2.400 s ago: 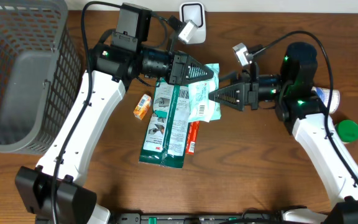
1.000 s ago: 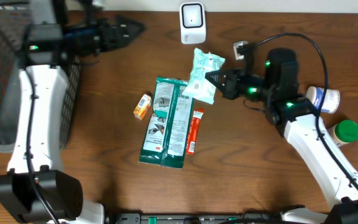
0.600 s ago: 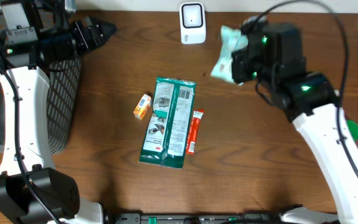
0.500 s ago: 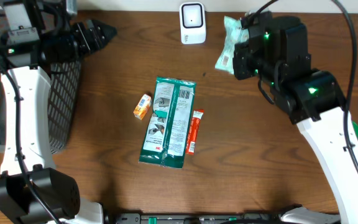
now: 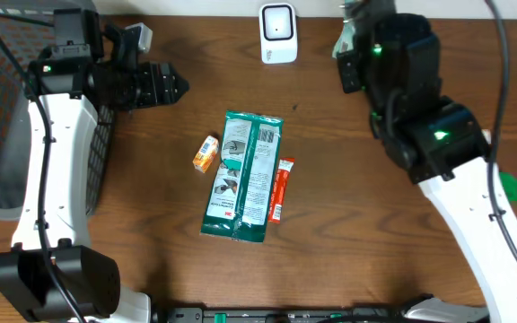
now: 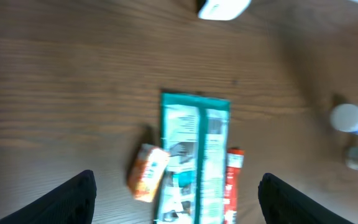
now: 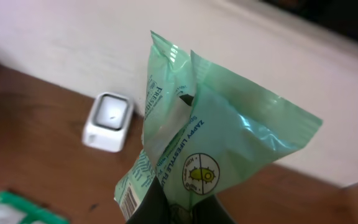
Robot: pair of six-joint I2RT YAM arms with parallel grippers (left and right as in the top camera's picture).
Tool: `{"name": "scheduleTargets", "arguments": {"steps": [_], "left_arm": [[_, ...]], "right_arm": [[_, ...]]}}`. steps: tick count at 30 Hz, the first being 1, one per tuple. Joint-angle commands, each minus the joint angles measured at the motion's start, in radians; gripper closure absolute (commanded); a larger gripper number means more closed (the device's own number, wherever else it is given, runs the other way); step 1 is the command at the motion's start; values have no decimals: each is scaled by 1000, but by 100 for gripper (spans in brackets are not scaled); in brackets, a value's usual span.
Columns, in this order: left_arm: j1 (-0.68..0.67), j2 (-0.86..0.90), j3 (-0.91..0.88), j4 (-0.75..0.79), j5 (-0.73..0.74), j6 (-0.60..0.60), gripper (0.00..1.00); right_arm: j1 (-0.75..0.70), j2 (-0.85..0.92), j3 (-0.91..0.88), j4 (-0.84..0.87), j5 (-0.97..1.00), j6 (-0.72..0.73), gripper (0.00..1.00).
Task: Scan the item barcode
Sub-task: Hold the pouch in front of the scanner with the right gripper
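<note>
Right gripper (image 7: 180, 208) clamps the pouch (image 7: 194, 155) near the table's (image 5: 366, 260) back edge; I must turn its barcode (image 7: 128, 200) (bottom corner) toward the scanner (image 7: 107, 122). Left gripper (image 5: 170, 85) gapes empty.

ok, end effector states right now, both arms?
Left end effector: open, holding nothing.
Right end effector: closed on the pale green packet, lifted off the table.
</note>
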Motion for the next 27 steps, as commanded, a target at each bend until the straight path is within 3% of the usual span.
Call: {"name": "scheduleTargets", "arguments": {"steps": [1,5,12,17,23,27], "left_arm": [[3,-6,-2,-3,-69,26,21],[3,-6,-2,-10,-69,26,20],[3,-6,-2,13,-68,26,20],[3,-6,-2,20,-83,26,20],[3,-2,-2,24,-155,25,20],[3,-2,-2,24,-155,26,20]], "right_arm": [[64,51,16,44,253,-163,99],[119,123,16,102,379,-298,99],[191,218,15,171,404,-312,99],[197,240,15,234,414,-412,99],[217,309,15,353,486,-626,99],[224,405,15,574,571,-832,99]]}}
